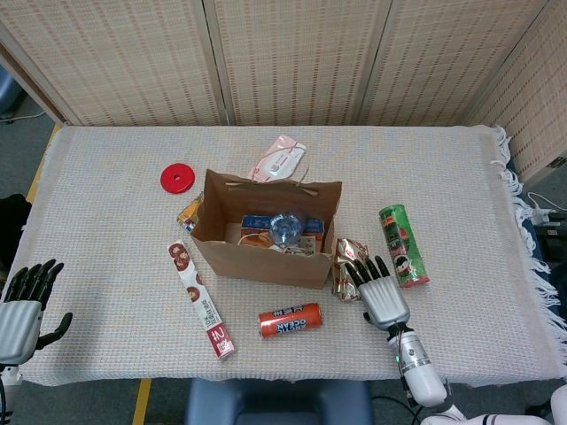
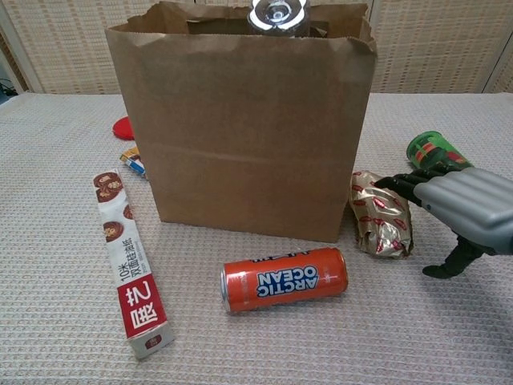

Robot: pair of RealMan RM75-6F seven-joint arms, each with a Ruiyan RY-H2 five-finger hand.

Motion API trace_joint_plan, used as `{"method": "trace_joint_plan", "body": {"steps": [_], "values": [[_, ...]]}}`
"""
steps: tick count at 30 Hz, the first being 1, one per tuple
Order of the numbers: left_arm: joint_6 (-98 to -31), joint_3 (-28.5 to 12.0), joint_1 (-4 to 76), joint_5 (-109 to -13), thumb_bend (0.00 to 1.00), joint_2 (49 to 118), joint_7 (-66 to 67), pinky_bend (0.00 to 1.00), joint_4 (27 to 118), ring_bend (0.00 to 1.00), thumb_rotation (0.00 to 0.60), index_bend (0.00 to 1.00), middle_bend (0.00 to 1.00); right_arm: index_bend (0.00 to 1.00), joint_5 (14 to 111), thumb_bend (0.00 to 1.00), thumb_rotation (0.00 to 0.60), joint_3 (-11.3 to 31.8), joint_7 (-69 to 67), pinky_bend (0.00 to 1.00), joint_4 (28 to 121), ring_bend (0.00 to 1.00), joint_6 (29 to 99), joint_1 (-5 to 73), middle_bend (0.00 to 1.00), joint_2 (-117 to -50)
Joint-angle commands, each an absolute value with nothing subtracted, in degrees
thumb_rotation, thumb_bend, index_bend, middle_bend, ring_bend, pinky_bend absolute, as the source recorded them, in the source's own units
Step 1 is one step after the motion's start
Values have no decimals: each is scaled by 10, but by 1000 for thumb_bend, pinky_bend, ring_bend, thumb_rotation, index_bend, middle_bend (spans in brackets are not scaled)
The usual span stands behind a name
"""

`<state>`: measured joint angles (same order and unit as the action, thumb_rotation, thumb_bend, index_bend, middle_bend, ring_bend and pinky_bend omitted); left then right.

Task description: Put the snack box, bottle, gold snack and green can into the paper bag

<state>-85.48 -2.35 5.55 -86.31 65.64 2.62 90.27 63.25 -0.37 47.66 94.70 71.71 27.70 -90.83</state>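
Observation:
The brown paper bag stands open mid-table, with the snack box and the clear bottle inside. The gold snack lies against the bag's right side. The green can lies on its side further right. My right hand hovers open, palm down, its fingertips over the gold snack's right edge and holding nothing. My left hand hangs open at the table's front left corner, away from everything.
An orange Arctic Ocean can lies in front of the bag. A long red-and-white box lies front left. A red disc, a pink packet and a small wrapper lie behind and left of the bag.

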Motion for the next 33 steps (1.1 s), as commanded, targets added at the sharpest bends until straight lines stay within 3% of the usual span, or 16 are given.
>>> {"method": "trace_joint_plan", "body": {"steps": [1, 11, 15, 17, 21, 23, 26, 33], "values": [[-855, -24, 56, -863, 347, 656, 27, 0, 903, 0, 600, 0, 0, 28, 615, 69, 600, 13, 482, 72, 934, 57, 714, 282, 84, -924], [-855, -23, 56, -864, 347, 656, 24, 0, 902, 0, 600, 0, 0, 33, 565, 68, 600, 51, 490, 72, 889, 58, 692, 300, 85, -970], [-855, -23, 56, -865, 347, 656, 22, 0, 902, 0, 600, 0, 0, 91, 554, 79, 600, 57, 494, 80, 871, 70, 686, 306, 98, -985], [-855, -23, 56, -865, 347, 655, 21, 0, 901, 0, 600, 0, 0, 187, 549, 149, 600, 57, 498, 165, 861, 135, 684, 309, 156, -992], [-855, -23, 56, -865, 345, 655, 19, 0, 901, 0, 600, 0, 0, 470, 550, 407, 600, 55, 495, 577, 858, 426, 683, 309, 386, -995], [-855, -23, 56, -865, 345, 655, 19, 0, 901, 0, 600, 0, 0, 548, 564, 471, 600, 51, 489, 633, 859, 504, 687, 308, 461, -991], [-855, -23, 56, -865, 348, 656, 18, 0, 900, 0, 600, 0, 0, 621, 593, 529, 600, 44, 472, 653, 867, 545, 697, 304, 514, -977], [-855, -23, 56, -865, 349, 656, 21, 0, 901, 0, 600, 0, 0, 653, 646, 548, 600, 48, 418, 662, 935, 565, 729, 286, 538, -904]]}}
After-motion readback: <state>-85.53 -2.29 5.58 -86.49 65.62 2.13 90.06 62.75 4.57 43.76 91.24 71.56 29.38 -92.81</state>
